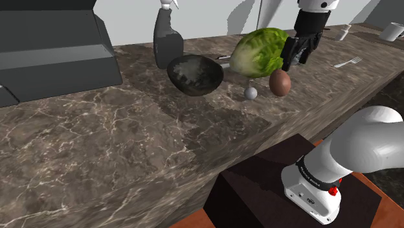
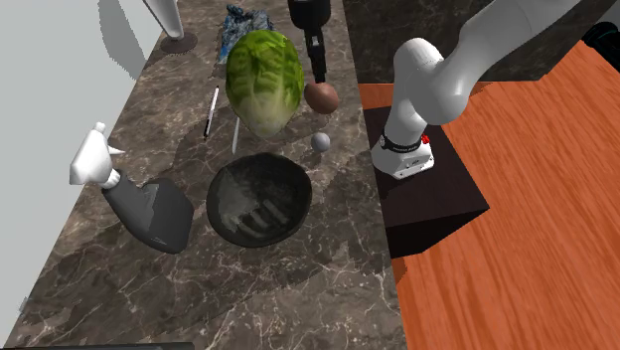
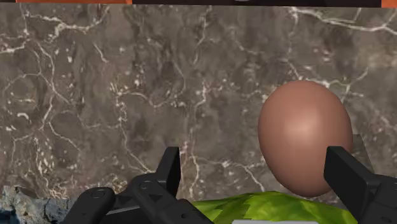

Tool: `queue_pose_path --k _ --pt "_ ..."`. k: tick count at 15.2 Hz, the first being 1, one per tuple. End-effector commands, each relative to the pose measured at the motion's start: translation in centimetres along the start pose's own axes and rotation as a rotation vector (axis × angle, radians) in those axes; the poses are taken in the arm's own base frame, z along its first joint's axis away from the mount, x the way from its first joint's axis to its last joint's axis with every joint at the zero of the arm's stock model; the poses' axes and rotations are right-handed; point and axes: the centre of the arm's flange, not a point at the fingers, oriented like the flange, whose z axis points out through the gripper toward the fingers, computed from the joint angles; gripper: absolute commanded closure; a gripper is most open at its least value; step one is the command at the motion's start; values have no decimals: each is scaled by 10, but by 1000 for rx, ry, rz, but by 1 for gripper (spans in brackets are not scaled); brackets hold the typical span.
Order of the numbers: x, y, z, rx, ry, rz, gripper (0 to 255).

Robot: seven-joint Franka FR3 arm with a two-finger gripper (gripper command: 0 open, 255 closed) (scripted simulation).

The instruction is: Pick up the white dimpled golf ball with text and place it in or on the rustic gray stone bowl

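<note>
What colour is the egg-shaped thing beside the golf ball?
The egg is reddish brown; clearest in the wrist view.

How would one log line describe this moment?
jaws: open, empty, near brown egg | golf ball: on counter, beside egg | bowl: no ball

I've got the golf ball (image 1: 250,92) on screen: a small, pale grey-white sphere resting on the dark marbled counter (image 1: 129,129). Its dimples and text are too small for me to make out. The bowl (image 1: 194,76) sits near it, apart and not touching. It's dark grey, rough and mottled, round, mouth up in the second exterior view.
</note>
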Motion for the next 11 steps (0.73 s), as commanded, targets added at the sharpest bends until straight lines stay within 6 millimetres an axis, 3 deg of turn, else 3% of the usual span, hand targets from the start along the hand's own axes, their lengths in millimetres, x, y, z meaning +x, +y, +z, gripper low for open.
queue_pose_path --k 1,11 --pt "0 0 0 0 0 0 0" --pt "25 -131 11 -8 -17 -213 0"
